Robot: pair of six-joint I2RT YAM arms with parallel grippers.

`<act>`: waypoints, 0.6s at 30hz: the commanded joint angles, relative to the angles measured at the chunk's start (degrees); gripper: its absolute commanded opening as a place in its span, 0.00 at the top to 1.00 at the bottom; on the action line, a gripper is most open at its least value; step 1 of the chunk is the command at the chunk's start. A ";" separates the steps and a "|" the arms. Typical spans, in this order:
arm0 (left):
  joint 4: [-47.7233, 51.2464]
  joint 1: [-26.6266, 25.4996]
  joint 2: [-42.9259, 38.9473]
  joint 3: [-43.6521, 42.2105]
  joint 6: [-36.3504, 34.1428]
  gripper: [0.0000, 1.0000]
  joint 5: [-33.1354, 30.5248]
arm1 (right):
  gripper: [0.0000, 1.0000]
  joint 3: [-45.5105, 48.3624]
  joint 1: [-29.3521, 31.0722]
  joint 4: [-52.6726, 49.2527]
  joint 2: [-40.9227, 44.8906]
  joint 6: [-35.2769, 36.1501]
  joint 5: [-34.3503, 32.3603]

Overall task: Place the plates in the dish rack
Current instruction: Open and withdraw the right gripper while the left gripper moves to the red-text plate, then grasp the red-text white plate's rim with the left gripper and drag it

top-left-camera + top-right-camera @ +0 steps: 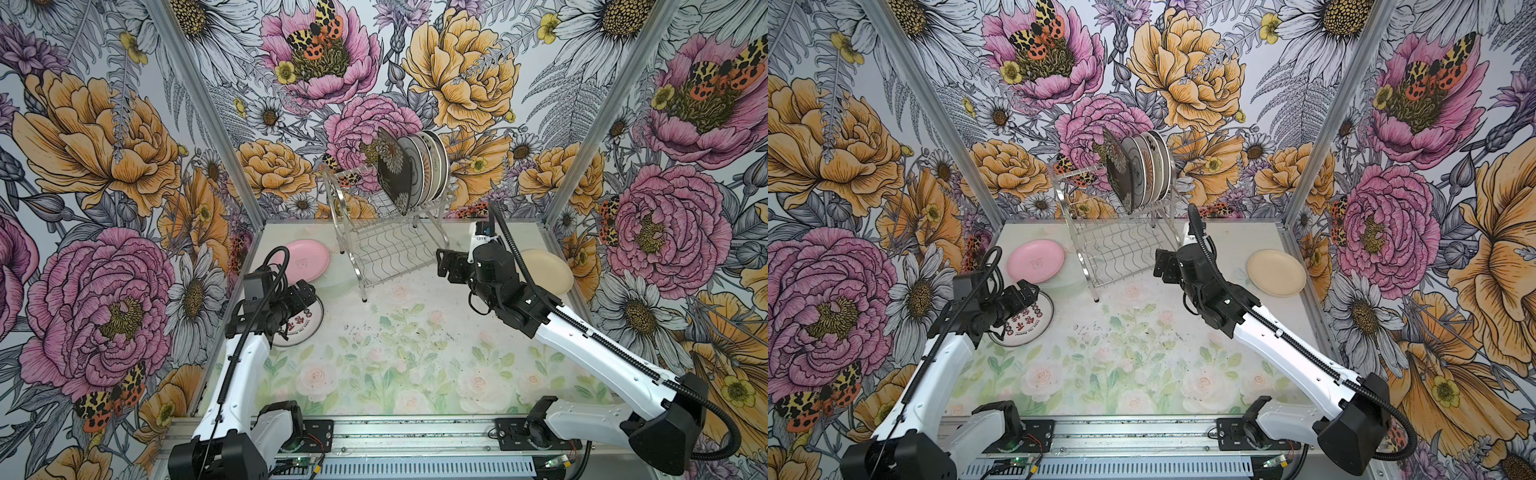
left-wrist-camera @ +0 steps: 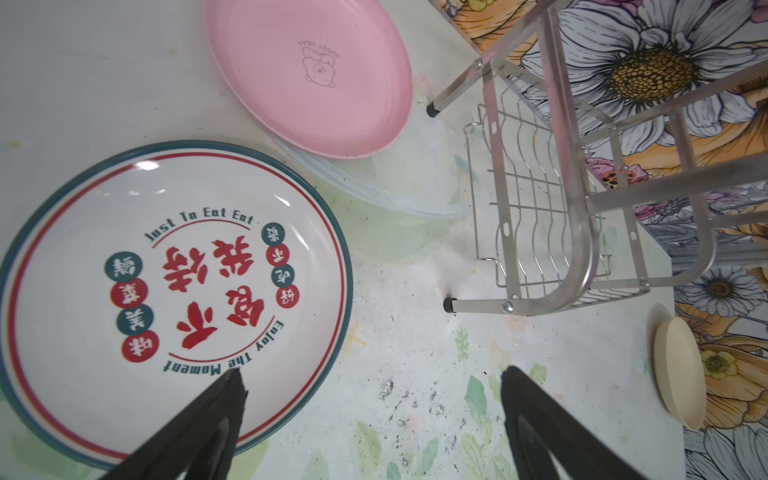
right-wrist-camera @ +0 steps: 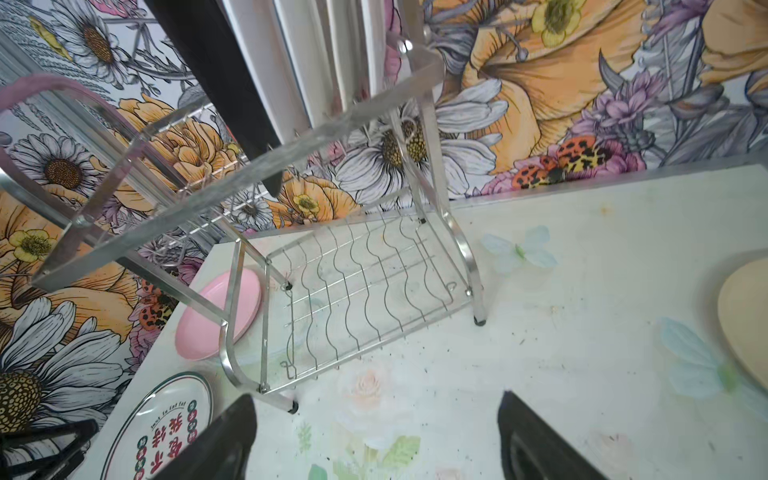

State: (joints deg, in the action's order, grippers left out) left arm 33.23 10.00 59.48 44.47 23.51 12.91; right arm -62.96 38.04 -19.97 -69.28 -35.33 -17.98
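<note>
The dish rack (image 1: pixel 386 232) is standing at the far middle of the table (image 1: pixel 419 332). Its upper tier is carrying a dark square plate (image 1: pixel 392 170) and, just to the right of it, a row of white round plates (image 1: pixel 430 166), all standing on edge. More plates are lying flat on the left side: a pink plate (image 1: pixel 305 259) farther back, which is partly covering a clear plate (image 2: pixel 374 187), and nearer to the arms a printed plate (image 2: pixel 174 291) with red characters and a green rim. A cream plate (image 1: pixel 544 270) is lying alone at the far right. The left gripper (image 2: pixel 372 380) is hanging over the right edge of the printed plate, with its jaws spread wide and gripping nothing. The right gripper (image 3: pixel 376 399) is hovering just beside the near right corner of the rack, its jaws also wide apart and empty.
</note>
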 commanded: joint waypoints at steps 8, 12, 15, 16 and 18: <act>0.04 9.77 13.28 9.64 -9.83 0.11 -1.05 | 0.06 7.65 -4.36 -3.10 3.16 -7.18 11.45; 0.15 12.65 20.28 13.46 -11.09 0.17 1.03 | 0.04 9.24 -5.84 -3.30 2.95 -6.81 14.39; 0.03 13.29 25.70 16.80 -11.52 0.23 0.36 | 0.04 10.00 -6.84 -3.29 2.62 -6.63 16.53; -0.12 13.37 27.31 17.91 -11.74 0.25 -0.56 | 0.04 10.04 -7.13 -3.26 2.44 -6.40 17.34; -0.11 13.71 30.30 20.01 -12.31 0.28 -1.47 | 0.04 10.04 -7.50 -3.38 2.24 -5.94 18.35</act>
State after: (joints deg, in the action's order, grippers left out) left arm 33.65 23.14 87.46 61.73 13.32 12.12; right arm -52.97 31.03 -23.49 -67.61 -41.54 -2.74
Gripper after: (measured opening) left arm 0.730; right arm 0.958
